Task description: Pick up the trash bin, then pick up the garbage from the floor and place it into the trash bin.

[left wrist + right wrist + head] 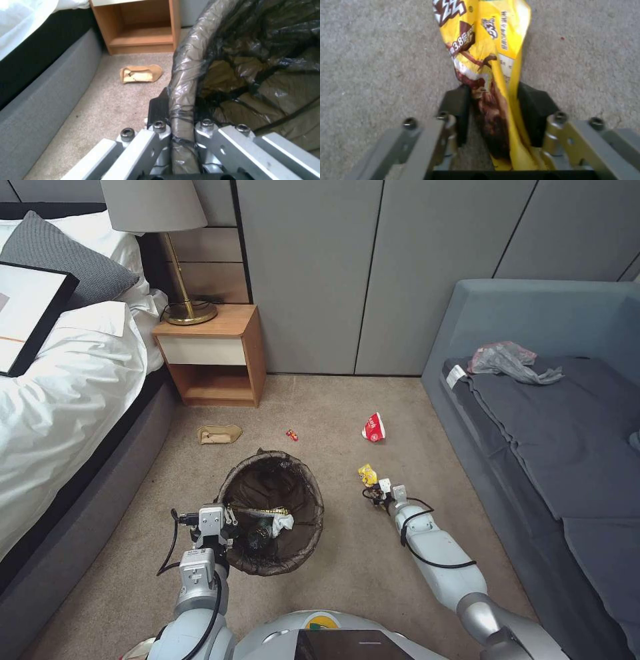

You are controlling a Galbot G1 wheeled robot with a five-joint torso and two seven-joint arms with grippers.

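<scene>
The trash bin [272, 513] is a round bin lined with a dark bag and stands on the carpet in front of me. My left gripper [229, 515] is shut on its near-left rim [181, 82], one finger outside and one inside the bag. Tissue and other litter lie inside. To the bin's right, low over the carpet, my right gripper [375, 489] is closing on a yellow snack wrapper [367, 474] [486, 57]. Other garbage lies beyond: a crushed red-and-white cup [374, 427], a tiny red scrap [291, 434] and a tan packet [219, 433] [141, 73].
A bed [60, 380] with a grey base runs along the left. A wooden nightstand [213, 357] with a lamp stands at the back left. A blue-grey sofa [547, 433] bounds the right. Grey wall panels close the back.
</scene>
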